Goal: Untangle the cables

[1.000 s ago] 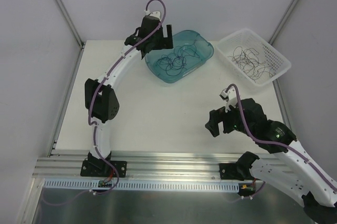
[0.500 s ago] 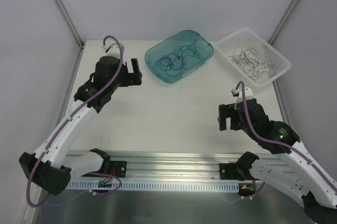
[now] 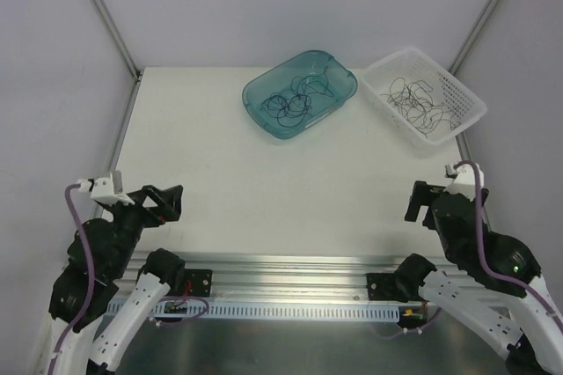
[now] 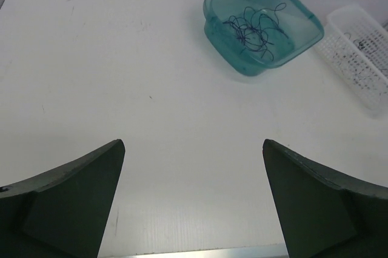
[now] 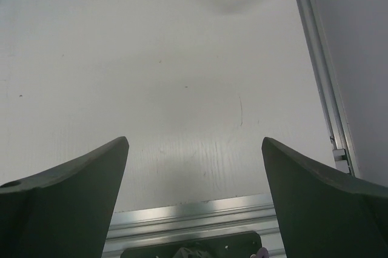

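Note:
Thin dark cables [image 3: 297, 98] lie bunched in a teal tub [image 3: 255, 98] at the back of the table; the left wrist view shows these cables [image 4: 253, 26] in the tub [image 4: 216, 5] too. More loose cables [image 3: 416, 100] lie in a white basket [image 3: 470, 109] to its right. My left gripper [image 3: 164, 202] is drawn back to the near left edge, open and empty, far from the tub. The right gripper [image 3: 420, 202] sits at the near right edge, open and empty as well. In each wrist view the jaws stand wide apart over bare table: left gripper [image 4: 193, 144], right gripper [image 5: 194, 142].
An aluminium rail [image 3: 290, 269] runs along the near edge, seen under the right wrist as rail [image 5: 194, 217]. Slanted frame posts [image 3: 101, 12] stand at both back corners. A metal side strip [image 5: 318, 70] borders the table on the right. The white basket [image 4: 357, 52] lies beside the tub.
The left arm has swung back from the teal tub to the near left edge. The right arm has pulled back towards the near right edge. Both grippers stayed open.

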Action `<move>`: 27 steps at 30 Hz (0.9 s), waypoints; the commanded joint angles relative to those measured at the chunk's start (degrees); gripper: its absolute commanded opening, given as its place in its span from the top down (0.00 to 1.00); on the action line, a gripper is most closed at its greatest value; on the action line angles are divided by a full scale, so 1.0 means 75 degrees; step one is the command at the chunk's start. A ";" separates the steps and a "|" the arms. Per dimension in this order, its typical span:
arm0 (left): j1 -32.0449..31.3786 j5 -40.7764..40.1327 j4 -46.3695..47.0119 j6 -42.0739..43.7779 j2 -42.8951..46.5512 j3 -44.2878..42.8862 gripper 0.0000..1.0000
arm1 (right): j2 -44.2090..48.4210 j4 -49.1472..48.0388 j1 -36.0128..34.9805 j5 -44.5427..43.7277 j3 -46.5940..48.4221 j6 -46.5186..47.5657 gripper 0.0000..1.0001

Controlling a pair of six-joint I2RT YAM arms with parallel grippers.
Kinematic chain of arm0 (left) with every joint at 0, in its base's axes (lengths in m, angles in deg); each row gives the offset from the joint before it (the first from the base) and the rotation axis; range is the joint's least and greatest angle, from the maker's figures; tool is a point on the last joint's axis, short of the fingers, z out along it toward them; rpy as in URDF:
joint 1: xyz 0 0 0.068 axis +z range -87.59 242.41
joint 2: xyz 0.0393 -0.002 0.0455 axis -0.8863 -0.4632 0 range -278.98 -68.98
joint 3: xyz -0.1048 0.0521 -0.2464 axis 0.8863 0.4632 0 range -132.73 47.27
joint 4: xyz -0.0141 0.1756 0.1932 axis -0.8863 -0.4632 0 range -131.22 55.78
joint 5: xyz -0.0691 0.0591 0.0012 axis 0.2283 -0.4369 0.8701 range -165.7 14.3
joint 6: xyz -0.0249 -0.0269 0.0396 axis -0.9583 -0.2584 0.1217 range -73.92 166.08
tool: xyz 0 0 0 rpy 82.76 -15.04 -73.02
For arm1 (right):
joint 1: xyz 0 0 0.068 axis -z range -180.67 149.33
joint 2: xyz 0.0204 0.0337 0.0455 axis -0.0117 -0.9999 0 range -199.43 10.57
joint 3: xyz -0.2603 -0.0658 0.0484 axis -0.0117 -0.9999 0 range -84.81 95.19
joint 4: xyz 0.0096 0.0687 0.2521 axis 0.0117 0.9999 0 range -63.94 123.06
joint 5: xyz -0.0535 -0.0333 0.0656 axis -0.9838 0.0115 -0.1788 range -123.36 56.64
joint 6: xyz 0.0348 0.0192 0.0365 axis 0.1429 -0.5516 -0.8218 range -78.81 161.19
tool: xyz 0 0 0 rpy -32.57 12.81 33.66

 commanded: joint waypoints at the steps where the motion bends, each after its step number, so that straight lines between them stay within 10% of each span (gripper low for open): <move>1: 0.0010 -0.0236 -0.0532 -0.0391 0.0757 -0.0099 0.01 | 0.0856 0.0593 -0.0015 -0.0625 0.0408 -0.0281 0.03; 14: 0.0010 -0.1091 -0.1282 -0.0941 0.2622 -0.0510 0.01 | 0.4174 0.0535 -0.0061 -0.0250 0.0819 0.0598 0.03; 27: -0.0001 -0.1244 -0.1540 -0.1106 0.2634 -0.0651 0.01 | 0.4622 0.0359 -0.0167 0.0078 0.0608 0.0598 0.03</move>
